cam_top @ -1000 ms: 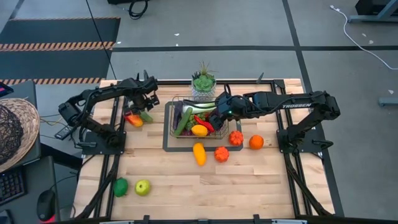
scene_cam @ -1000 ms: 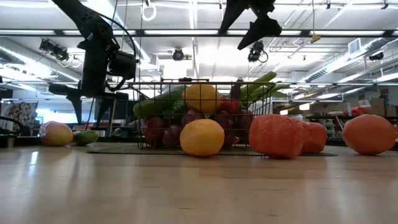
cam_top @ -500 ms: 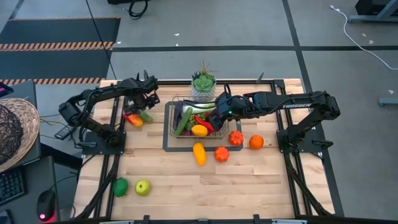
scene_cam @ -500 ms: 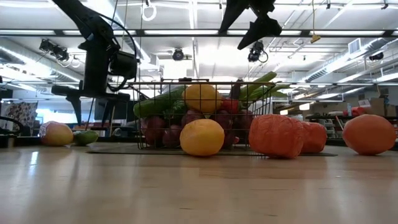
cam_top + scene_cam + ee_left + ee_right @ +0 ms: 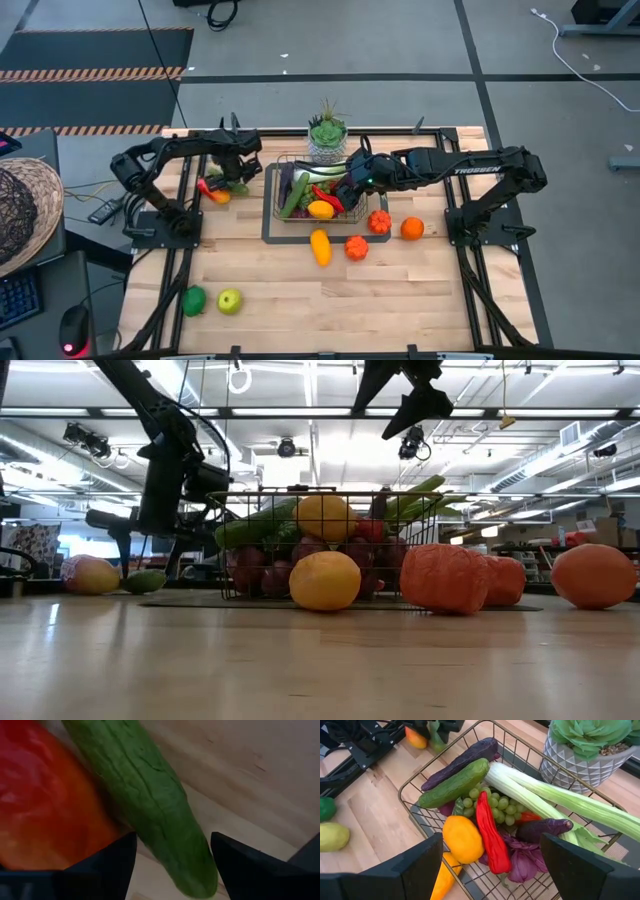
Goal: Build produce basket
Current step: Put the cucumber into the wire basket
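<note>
Near the middle of the high view, the basket [image 5: 318,192] on the bench [image 5: 300,290] already holds lots of produce: a cucumber [image 5: 454,783], grapes [image 5: 492,806], a leek [image 5: 555,800] and a red chili [image 5: 491,836]. Eight or so pieces are not in yet. The left gripper [image 5: 232,180], fingers wide around a green cucumber [image 5: 150,800], looks ready to grab it; the right gripper [image 5: 345,190] hangs over the basket, fingers wide and empty.

Left gripper [image 5: 172,870] open, fingers [image 5: 105,862] straddling the end of a green cucumber [image 5: 145,800] lying on the wooden table [image 5: 260,765]. Red-orange fruit [image 5: 45,805] touches the cucumber, just beyond one finger.
</note>
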Controlling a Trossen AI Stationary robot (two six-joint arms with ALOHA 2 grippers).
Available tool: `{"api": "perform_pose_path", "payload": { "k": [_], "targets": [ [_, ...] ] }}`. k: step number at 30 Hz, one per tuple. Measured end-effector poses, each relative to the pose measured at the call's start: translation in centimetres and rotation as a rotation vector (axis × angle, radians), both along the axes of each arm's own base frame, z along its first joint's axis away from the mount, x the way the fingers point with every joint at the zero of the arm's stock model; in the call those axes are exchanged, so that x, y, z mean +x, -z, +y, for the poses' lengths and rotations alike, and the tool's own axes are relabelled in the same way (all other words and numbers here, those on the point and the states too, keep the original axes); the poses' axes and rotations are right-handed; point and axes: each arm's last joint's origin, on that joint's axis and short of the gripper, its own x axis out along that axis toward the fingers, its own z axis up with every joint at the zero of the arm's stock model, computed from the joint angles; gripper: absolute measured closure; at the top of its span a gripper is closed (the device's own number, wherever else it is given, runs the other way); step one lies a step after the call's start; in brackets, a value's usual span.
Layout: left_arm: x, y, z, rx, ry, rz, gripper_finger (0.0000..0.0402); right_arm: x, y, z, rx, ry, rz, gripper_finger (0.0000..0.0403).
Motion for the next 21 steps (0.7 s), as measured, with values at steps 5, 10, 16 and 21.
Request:
{"api": "perform_pose_path", "payload": {
  "k": [5,10,16,21],
  "targets": [
    [0.8,0.9,0.5,-0.011,0.057,-0.074,0.015,0.0,0.0,0.0,-0.013,-0.015,0.006,0.0069],
    [2.1,1.7,0.3,-0.046,0.159,-0.153,0.0175,0.0,0.0,0.0,-0.028,-0.033,0.015,0.0069],
    [3.0,1.8,-0.8,-0.042,0.312,-0.146,0.0218,0.0,0.0,-0.1,-0.038,-0.041,0.021,0.0069],
    [3.5,1.8,-1.5,-0.045,0.448,-0.145,0.0251,0.0,0.5,-0.1,-0.04,-0.04,0.028,0.0069]
  ]
}}
